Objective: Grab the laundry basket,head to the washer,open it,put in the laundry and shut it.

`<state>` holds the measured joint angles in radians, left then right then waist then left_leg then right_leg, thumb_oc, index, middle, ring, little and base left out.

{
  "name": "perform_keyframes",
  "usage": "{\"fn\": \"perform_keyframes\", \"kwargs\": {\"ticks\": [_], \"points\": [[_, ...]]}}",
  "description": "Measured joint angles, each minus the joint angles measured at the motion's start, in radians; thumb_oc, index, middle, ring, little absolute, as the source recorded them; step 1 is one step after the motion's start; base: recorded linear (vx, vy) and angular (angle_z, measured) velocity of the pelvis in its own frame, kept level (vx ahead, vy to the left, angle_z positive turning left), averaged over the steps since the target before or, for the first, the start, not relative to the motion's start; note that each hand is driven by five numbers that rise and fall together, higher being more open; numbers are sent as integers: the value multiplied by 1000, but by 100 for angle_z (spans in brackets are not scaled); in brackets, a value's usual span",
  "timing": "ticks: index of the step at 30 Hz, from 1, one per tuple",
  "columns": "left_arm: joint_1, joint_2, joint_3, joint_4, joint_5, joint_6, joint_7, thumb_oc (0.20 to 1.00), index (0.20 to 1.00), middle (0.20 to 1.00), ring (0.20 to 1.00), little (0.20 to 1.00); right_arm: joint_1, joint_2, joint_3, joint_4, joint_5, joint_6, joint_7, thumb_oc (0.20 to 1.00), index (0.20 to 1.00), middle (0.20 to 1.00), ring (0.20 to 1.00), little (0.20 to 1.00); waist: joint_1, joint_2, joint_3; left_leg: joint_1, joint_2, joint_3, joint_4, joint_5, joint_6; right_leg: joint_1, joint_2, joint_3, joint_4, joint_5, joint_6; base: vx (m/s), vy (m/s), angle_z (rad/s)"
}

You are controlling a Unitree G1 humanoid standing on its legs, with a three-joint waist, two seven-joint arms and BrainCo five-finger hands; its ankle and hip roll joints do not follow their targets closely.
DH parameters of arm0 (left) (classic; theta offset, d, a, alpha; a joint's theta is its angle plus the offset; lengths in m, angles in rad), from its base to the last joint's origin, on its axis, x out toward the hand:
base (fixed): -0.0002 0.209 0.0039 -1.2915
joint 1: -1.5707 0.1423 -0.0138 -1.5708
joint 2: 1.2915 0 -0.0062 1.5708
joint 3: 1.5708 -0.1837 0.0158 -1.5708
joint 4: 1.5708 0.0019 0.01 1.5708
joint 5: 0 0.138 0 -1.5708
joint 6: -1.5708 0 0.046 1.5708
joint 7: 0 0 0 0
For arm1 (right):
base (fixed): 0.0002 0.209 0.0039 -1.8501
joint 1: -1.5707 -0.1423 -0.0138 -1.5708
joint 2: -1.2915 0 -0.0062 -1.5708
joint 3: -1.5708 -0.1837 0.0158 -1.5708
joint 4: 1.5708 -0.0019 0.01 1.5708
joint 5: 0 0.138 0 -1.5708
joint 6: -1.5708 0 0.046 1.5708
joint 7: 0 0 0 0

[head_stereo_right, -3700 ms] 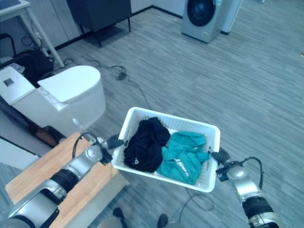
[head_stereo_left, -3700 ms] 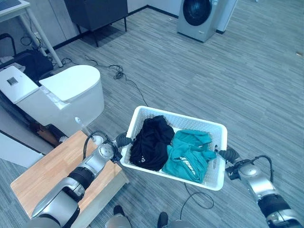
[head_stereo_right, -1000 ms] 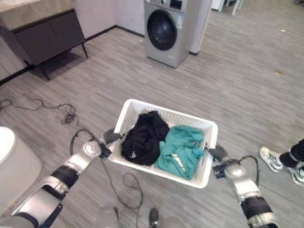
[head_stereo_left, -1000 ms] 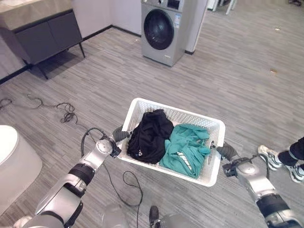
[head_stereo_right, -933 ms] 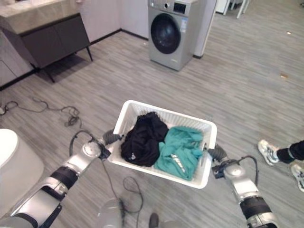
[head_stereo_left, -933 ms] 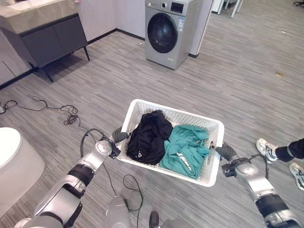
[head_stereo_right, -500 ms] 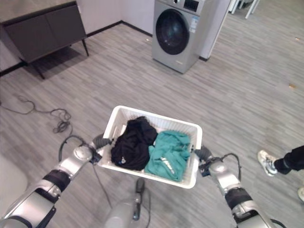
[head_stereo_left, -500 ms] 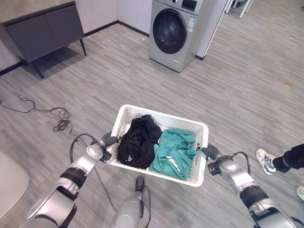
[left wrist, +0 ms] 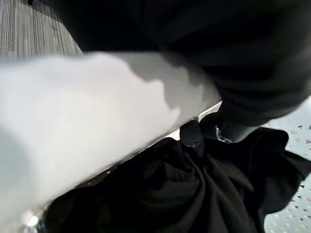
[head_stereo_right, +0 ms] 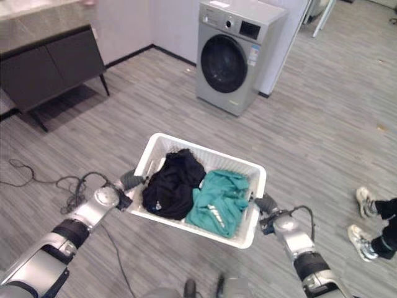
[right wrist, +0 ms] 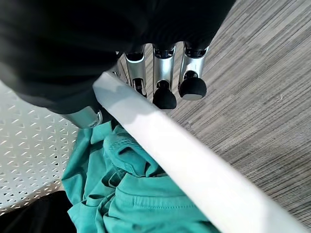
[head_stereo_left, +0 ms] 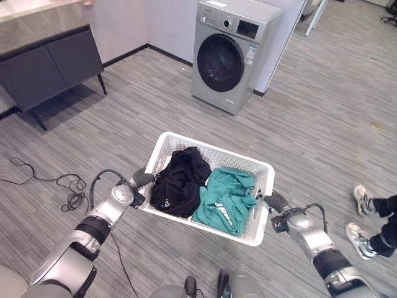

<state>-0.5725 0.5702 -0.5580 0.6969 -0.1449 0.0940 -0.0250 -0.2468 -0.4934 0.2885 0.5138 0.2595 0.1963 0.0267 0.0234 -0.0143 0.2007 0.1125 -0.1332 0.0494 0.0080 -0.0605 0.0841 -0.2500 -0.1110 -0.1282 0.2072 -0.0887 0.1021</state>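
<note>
Gripping the white laundry basket (head_stereo_left: 260, 167) at its two short ends, the robot held it off the grey plank floor (head_stereo_left: 322, 112), between its arms. The left hand (head_stereo_left: 140, 178) was clamped on the basket's left rim, its fingers curled over the edge by a black garment (head_stereo_left: 180, 183). The right hand (head_stereo_left: 273, 202) was closed on the right rim; in its wrist view the dark-tipped fingers (right wrist: 164, 95) hooked round the outside of the white edge above a teal garment (right wrist: 141, 204). Both garments lay side by side inside the basket, black on the left, teal (head_stereo_left: 226, 198) on the right. A silver washer (head_stereo_left: 231, 53) stood ahead against the wall with its round door closed. A dark cabinet (head_stereo_left: 46, 65) stood to the left, and a person's legs and shoes (head_stereo_left: 375, 220) showed at the right edge.
</note>
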Motion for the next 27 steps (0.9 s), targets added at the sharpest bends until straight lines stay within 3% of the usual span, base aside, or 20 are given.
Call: {"fn": "perform_keyframes", "kwargs": {"ticks": [1, 2, 3, 4, 8, 9, 10, 12, 13, 14, 15, 16, 18, 19, 20, 21, 23, 24, 25, 27], "points": [[-3, -10, 3, 12, 1, 0, 1, 200, 200, 200, 200, 200, 12, -3, -3, -8, 0, -1, 1, 200, 200, 200, 200, 200, -9, 0, -3, 5, -8, -12, 3, -8, -4, -18, -2, 21, -31, 32, 6, 466, -164, 48], [-16, -40, 0, 45, 8, 1, 1, 200, 200, 200, 200, 200, 36, -11, -17, -19, 0, -2, 2, 200, 200, 200, 200, 200, -35, 7, -7, 20, -19, -42, 5, -23, -1, -33, -7, 59, -122, 102, 15, 389, -122, 57], [-10, -57, -6, 57, 15, 1, 1, 200, 200, 200, 200, 200, 48, -10, -22, -17, 0, 4, 1, 200, 200, 200, 200, 200, -53, 10, -7, 52, -27, -30, 4, -17, 11, -67, -13, 63, -195, 166, 5, 516, -170, 53], [-9, -64, -6, 72, 24, 1, 1, 200, 200, 200, 200, 200, 53, -11, -22, -16, 0, 4, 1, 200, 200, 200, 200, 200, -63, 11, -7, 71, -27, -32, 5, -25, 4, -77, -10, 56, -226, 186, 7, 391, -125, 34], [-11, -76, -8, 78, 37, -1, 1, 200, 200, 200, 200, 200, 58, -12, -27, -9, -1, 4, 1, 200, 200, 200, 200, 200, -97, 12, -8, 175, -19, -29, 4, -74, -14, -110, -10, 8, -242, 203, 8, 390, -160, 28], [-13, -80, -8, 78, 38, -1, 1, 200, 200, 200, 200, 200, 58, -14, -32, -6, 0, 4, 5, 200, 200, 200, 200, 200, -102, 13, -8, 201, -10, -33, 5, -85, -32, -111, -5, 8, -216, 201, 11, 497, -249, 34], [-14, -86, -8, 79, 38, -1, 1, 200, 200, 200, 200, 200, 58, -16, -36, 0, 0, 4, 9, 200, 200, 200, 200, 200, -113, 21, -15, 233, 9, -45, 5, -112, -78, -96, 15, 9, -179, 200, 12, 559, -324, 39], [-15, -91, -15, 80, 39, 0, 0, 200, 200, 200, 200, 200, 64, -19, -49, 4, 0, 4, 25, 200, 200, 200, 200, 200, -122, 9, -24, 298, 29, -53, 15, -138, -119, -24, 37, 14, -157, 186, -10, 500, -347, 45], [-15, -102, -15, 80, 39, 1, 0, 200, 200, 200, 200, 200, 75, -21, -57, 6, 0, 4, 31, 200, 200, 200, 200, 200, -125, -4, -39, 323, 35, -71, 32, -151, -142, 14, 39, 25, -147, 203, -40, 407, -351, 49], [-9, -132, -12, 81, 39, 1, 4, 200, 200, 200, 200, 200, 76, -39, -73, 7, -1, 6, 29, 200, 200, 200, 200, 200, -123, 26, -57, 336, 78, -66, 89, -156, -149, 26, 79, 21, -99, 272, -96, 414, -402, 36], [-7, -136, -12, 81, 39, 1, 6, 200, 200, 200, 200, 200, 76, -43, -74, 7, -1, 6, 29, 200, 200, 200, 200, 200, -122, 33, -61, 332, 83, -63, 109, -159, -150, 27, 86, 19, -94, 273, -109, 456, -595, 6], [-4, -140, -2, 77, 39, -2, 7, 200, 200, 200, 200, 200, 64, -64, -72, 0, 0, 5, 35, 200, 200, 200, 200, 200, -109, 55, -76, 193, 144, -37, 409, -109, -162, 59, 147, 9, -73, 226, -172, 332, -472, -17], [-14, -128, 1, 61, 39, 0, 6, 200, 200, 200, 200, 200, 57, -65, -66, 0, 2, 5, 40, 200, 200, 200, 200, 200, -86, 43, -69, -9, 235, 18, 827, 63, -71, 117, 204, 0, -77, 167, -229, 245, -407, -14], [-13, -109, -3, 42, 39, 0, 7, 200, 200, 200, 200, 200, 50, -58, -67, -1, 2, 5, 39, 200, 200, 200, 200, 200, -90, 31, -65, -70, 273, 26, 925, 41, -57, 138, 219, 6, -79, 160, -225, 250, -417, -1], [-10, -67, -6, 19, 38, 1, 6, 200, 200, 200, 200, 200, 38, -39, -56, -5, 2, 4, 39, 200, 200, 200, 200, 200, -79, -39, -53, -178, 295, 19, 985, 24, -35, 187, 222, 19, -92, 124, -272, 287, -427, -9], [-10, -51, -6, 6, 37, 3, 6, 200, 200, 200, 200, 200, 32, -32, -52, -11, 2, 4, 36, 200, 200, 200, 200, 200, -65, -71, -48, -234, 320, 38, 1021, 12, -22, 217, 222, 27, -108, 121, -277, 207, -277, -24], [-23, -37, -15, -3, 35, 9, 9, 200, 200, 200, 200, 200, 35, -21, -61, -27, 2, 2, 18, 200, 200, 200, 200, 200, -42, -122, -33, -372, 358, 45, 1026, -27, -39, 294, 217, 34, -150, 111, -288, 310, -128, -15], [-24, -36, -12, -14, 34, 9, 10, 200, 200, 200, 200, 200, 31, -22, -64, -26, 2, 2, 13, 200, 200, 200, 200, 200, -30, -126, -26, -434, 359, 44, 973, -33, -46, 323, 215, 36, -166, 107, -283, 363, -20, 3], [-27, -34, -12, -14, 34, 9, 9, 200, 200, 200, 200, 200, 29, -23, -64, -29, 2, 2, 12, 200, 200, 200, 200, 200, -25, -129, -24, -467, 340, 45, 869, -49, -75, 347, 210, 46, -184, 94, -260, 179, 26, -5], [-37, -36, -12, -16, 34, 10, 9, 200, 200, 200, 200, 200, 11, -33, -63, -23, 2, 2, 10, 200, 200, 200, 200, 200, -19, -98, -5, -491, 308, 64, 559, -34, -106, 402, 218, 57, -215, 69, -234, 198, 48, -21]]}}
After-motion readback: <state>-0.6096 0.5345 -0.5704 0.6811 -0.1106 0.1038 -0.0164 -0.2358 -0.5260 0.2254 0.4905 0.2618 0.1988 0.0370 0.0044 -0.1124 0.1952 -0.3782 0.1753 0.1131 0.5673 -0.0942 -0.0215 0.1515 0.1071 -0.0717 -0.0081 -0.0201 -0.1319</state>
